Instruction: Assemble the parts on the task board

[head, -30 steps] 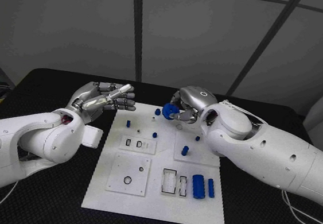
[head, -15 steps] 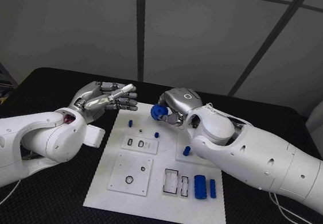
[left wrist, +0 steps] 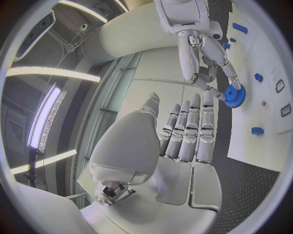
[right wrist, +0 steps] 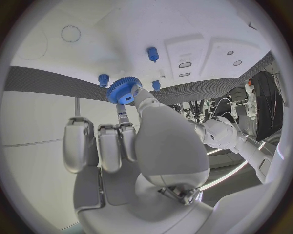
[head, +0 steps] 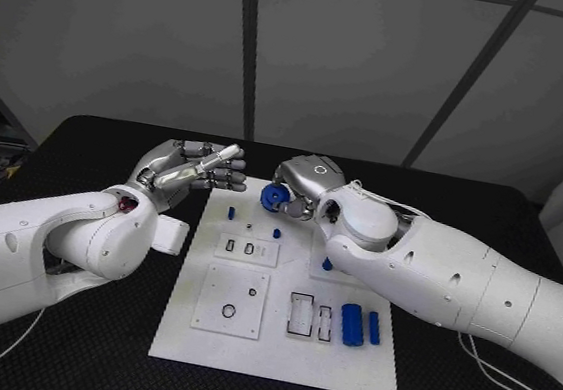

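Note:
The white task board (head: pixel 279 342) lies mid-table. My right hand (head: pixel 307 181) hovers over the board's far end and pinches a blue gear (head: pixel 274 197) between thumb and a finger; the same gear (right wrist: pixel 124 90) shows toothed and round in the right wrist view, just above blue pegs (right wrist: pixel 153 52). My left hand (head: pixel 192 169) is raised beside the board's far left corner, fingers stretched out, holding nothing. In the left wrist view its fingers (left wrist: pixel 189 131) point toward the gear (left wrist: pixel 234 93) held by the right hand (left wrist: pixel 204 48).
Small blue pegs (head: pixel 232 213) stand near the board's far end, one more (head: pixel 326 263) at mid-right. Two blue cylinders (head: pixel 349 324) lie at the near right beside rectangular slots (head: pixel 297 313). A square plate with a ring (head: pixel 232 300) sits near left. Black table (head: pixel 81 344) surrounds the board.
My right hand has carried the blue gear a little to the left, toward the board's far left pegs. The left hand has stayed raised in about the same place.

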Robot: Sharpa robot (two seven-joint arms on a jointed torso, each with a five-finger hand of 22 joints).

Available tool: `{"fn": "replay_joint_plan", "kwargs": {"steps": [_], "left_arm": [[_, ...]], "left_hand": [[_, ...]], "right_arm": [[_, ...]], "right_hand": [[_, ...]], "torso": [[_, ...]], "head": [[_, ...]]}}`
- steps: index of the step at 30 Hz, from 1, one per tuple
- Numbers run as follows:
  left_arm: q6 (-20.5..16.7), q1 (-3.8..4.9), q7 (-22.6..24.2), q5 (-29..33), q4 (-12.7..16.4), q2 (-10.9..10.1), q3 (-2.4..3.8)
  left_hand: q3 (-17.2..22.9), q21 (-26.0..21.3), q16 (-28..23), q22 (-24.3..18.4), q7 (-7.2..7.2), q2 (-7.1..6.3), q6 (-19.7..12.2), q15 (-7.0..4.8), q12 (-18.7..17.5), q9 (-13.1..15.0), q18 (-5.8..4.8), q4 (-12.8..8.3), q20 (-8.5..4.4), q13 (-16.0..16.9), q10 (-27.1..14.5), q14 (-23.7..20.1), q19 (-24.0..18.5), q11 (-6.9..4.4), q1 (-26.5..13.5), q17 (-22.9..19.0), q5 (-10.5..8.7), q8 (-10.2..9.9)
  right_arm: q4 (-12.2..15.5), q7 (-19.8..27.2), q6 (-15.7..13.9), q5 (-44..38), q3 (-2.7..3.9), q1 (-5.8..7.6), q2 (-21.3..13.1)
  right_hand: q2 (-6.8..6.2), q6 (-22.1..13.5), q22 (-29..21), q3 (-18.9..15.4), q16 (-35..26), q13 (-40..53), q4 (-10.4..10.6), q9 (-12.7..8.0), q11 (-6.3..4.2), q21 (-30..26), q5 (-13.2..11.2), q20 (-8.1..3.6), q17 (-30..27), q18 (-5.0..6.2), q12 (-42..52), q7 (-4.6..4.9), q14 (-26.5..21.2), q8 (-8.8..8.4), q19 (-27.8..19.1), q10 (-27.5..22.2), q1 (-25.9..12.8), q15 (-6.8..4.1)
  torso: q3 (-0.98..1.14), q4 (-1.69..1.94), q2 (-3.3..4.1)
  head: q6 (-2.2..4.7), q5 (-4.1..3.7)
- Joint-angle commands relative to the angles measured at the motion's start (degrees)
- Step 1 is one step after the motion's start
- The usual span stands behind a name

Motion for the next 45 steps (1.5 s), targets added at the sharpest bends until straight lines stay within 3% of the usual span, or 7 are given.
{"fn": "replay_joint_plan", "kwargs": {"steps": [1, 4, 11, 25, 45], "left_arm": [[0.78, 0.09, 0.47, -0.21, 0.17, 0.01, 0.04], [0.76, 0.09, 0.45, -0.21, 0.14, 0.01, 0.04], [0.8, 0.1, 0.41, -0.21, 0.12, 0.13, 0.04], [0.79, 0.1, 0.38, -0.21, 0.09, 0.11, 0.04], [1.01, 0.1, 0.13, -0.21, 0.07, -0.02, 0.04]], "left_hand": [[0.02, -0.18, -0.25, -0.07, 0.06, 0.56, -0.11, 0.17, -0.33, -0.06, -0.6, -0.29, 0.08, -0.06, -0.47, 0.12, 0.3, -0.07, -0.01, 0.08, -0.03, -0.3], [0.02, -0.18, -0.25, -0.07, 0.06, 0.56, -0.11, 0.17, -0.33, -0.06, -0.6, -0.29, 0.08, -0.06, -0.47, 0.12, 0.3, -0.07, -0.01, 0.08, -0.03, -0.3], [0.02, -0.18, -0.27, -0.08, 0.06, 0.56, -0.11, 0.17, -0.34, -0.06, -0.6, -0.31, 0.08, -0.06, -0.47, 0.12, 0.31, -0.08, -0.01, 0.1, -0.04, -0.3], [0.02, -0.19, -0.32, -0.09, 0.05, 0.54, -0.1, 0.17, -0.36, -0.06, -0.6, -0.36, 0.08, -0.05, -0.46, 0.13, 0.32, -0.08, 0.0, 0.13, -0.05, -0.33], [0.01, -0.19, -0.38, -0.1, 0.07, 0.53, -0.11, 0.17, -0.39, -0.06, -0.59, -0.38, 0.07, -0.05, -0.48, 0.14, 0.35, -0.07, -0.03, 0.15, -0.06, -0.36]], "right_arm": [[-0.37, 0.56, 0.55, -0.24, 0.0, 0.09, 0.26], [-0.9, 0.72, 1.14, -0.3, -0.13, 0.07, 0.64], [-1.56, 1.35, 1.66, -0.14, -1.25, 0.04, 1.13], [-2.46, 1.84, 1.99, -0.09, -1.53, 0.01, 1.43], [-3.96, 0.23, 0.5, 0.01, -1.53, 0.0, 1.91]], "right_hand": [[-0.3, 2.17, 0.75, 0.44, 0.34, 7.62, -0.06, 0.39, -0.31, 0.35, -0.01, 0.17, 8.33, -0.71, -0.08, -1.61, 4.75, 0.1, 0.35, 1.19, 0.04, -0.32], [-0.36, 2.15, 0.76, 0.48, 0.34, 7.63, -0.09, 0.37, -0.29, 0.35, -0.03, 0.18, 8.34, -0.71, -0.09, -1.59, 4.76, -0.02, 0.35, 1.18, 0.03, -0.3], [-0.39, 2.15, 0.73, 0.49, 0.33, 7.58, -0.08, 0.36, -0.27, 0.34, -0.05, 0.19, 8.31, -0.7, -0.14, -1.57, 4.75, -0.06, 0.34, 1.15, 0.01, -0.3], [-0.54, 2.11, 0.65, 0.56, 0.34, 7.39, -0.05, 0.31, -0.16, 0.3, -0.22, 0.24, 8.33, -0.68, -0.36, -1.46, 4.75, -0.43, 0.27, 0.97, -0.19, -0.23], [-1.75, -5.13, 0.95, 1.09, 0.92, 4.55, 0.54, -1.1, 1.63, 0.45, -1.53, 1.69, 9.69, -0.7, -3.49, 0.51, 4.98, -7.38, 0.11, -1.58, -1.87, 1.4]], "torso": [[-0.01, -0.03, -0.01], [0.04, -0.06, 0.03], [0.06, -0.04, 0.05], [0.05, -0.12, 0.03], [0.06, -0.14, 0.0]], "head": [[-0.15, 0.09], [-0.18, 0.39], [-0.3, 0.66], [-0.66, 1.0], [-0.6, 1.26]]}}
